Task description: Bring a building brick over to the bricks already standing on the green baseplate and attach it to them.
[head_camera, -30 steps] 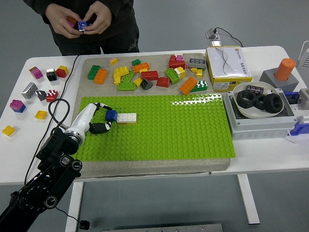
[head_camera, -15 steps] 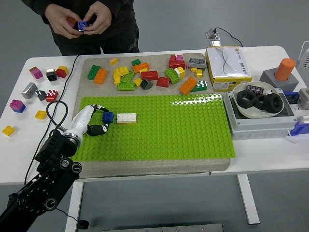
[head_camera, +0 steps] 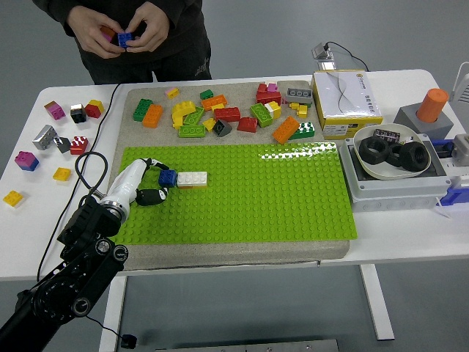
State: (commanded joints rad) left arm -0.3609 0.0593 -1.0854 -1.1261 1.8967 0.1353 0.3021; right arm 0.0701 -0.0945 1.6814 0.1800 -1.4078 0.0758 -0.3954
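I judge the step in hand to be the seating of the blue brick (head_camera: 168, 177) against the white brick (head_camera: 192, 178) that stands on the green baseplate (head_camera: 278, 198), toward its left edge; to do it well I should line the blue brick's studs square with the baseplate's rows, bring its right face flush to the white one, and press straight down rather than at a slant, or it may ride up on one side; my left robot hand (head_camera: 150, 181) pinches the blue brick between fingers curled over it from above and below; the brick sits just beside the white one, and I cannot tell whether they touch; my arm reaches in from the counter's near left corner, forearm angled up and right, wrist low over the baseplate; my right arm is out of view; at the counter's far edge a person's hands (head_camera: 121, 33) hold a small brick.
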